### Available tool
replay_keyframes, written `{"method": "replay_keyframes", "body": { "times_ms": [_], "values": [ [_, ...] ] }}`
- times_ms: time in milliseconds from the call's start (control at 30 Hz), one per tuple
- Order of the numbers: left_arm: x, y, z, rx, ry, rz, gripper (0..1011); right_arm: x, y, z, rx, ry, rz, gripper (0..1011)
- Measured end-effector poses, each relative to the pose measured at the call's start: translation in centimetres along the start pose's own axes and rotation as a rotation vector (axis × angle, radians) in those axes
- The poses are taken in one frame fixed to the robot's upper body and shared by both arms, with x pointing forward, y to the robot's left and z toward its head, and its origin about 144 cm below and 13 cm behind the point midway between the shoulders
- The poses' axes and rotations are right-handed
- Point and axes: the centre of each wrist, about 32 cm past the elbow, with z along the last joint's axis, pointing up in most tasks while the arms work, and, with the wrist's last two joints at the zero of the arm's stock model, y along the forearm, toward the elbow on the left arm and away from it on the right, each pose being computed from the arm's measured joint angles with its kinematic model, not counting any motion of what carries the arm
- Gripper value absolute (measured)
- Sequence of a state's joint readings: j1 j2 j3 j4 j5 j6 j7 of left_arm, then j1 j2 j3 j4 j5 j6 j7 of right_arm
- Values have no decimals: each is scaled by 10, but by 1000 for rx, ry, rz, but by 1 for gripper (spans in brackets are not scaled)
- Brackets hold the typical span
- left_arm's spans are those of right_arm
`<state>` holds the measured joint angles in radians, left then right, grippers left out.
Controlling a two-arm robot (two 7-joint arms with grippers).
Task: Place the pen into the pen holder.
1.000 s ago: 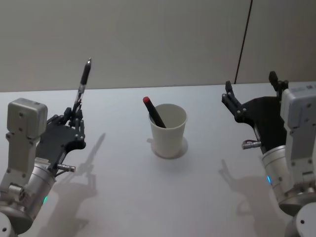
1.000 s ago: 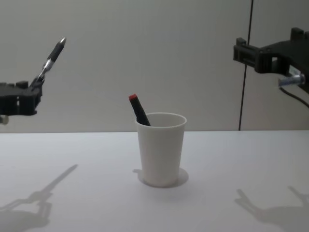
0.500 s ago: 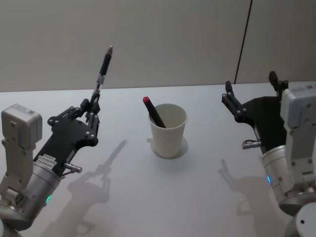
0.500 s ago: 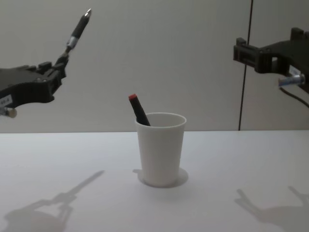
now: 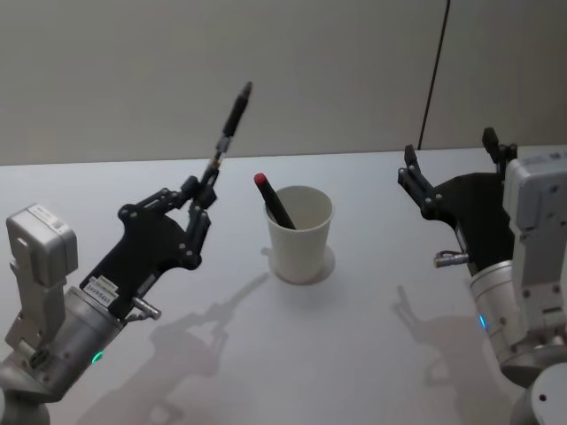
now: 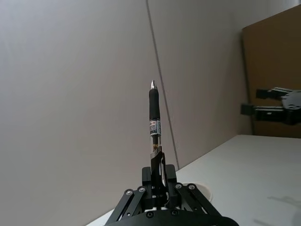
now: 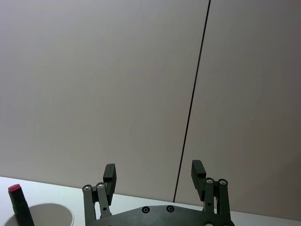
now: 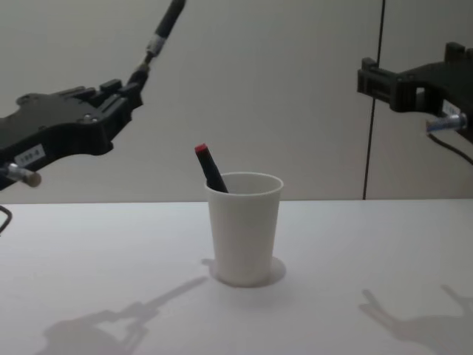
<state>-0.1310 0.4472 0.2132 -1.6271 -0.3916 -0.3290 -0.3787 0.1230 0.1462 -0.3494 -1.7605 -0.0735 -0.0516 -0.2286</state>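
White tabletop, plain grey wall behind. Pen holder stands upright mid-table between the two arms. It already has a red-capped marker leaning inside, against its left rim.

Left gripper is clenched on the bottom end of the pen and holds it in the air, left of the cup and above rim height. Pen points tip-up and tilts toward the cup. It touches neither the cup nor the table.

Right gripper is raised at the right side, fingers spread, nothing in them. Looks parked.

Progress, my read: the pick and lift are done, the insertion isn't. Remaining: bring the pen over the opening, rotate it so one end points down, lower it clear of the marker, then release. The free end points away from the cup, so reorientation looks like the main job left.
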Motion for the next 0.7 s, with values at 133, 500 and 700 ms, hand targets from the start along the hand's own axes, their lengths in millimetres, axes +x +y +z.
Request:
{"method": "replay_keyframes", "body": {
  "times_ms": [133,500,700],
  "values": [
    [4,-3,-6,-29,2,-59,184,0,0,0,0,0,0,1001],
    [19,-15,-24,-114,1,-244,184,0,0,0,0,0,0,1001],
    [26,-24,-35,-157,-2,-349,184,0,0,0,0,0,0,1001]
  ]
}}
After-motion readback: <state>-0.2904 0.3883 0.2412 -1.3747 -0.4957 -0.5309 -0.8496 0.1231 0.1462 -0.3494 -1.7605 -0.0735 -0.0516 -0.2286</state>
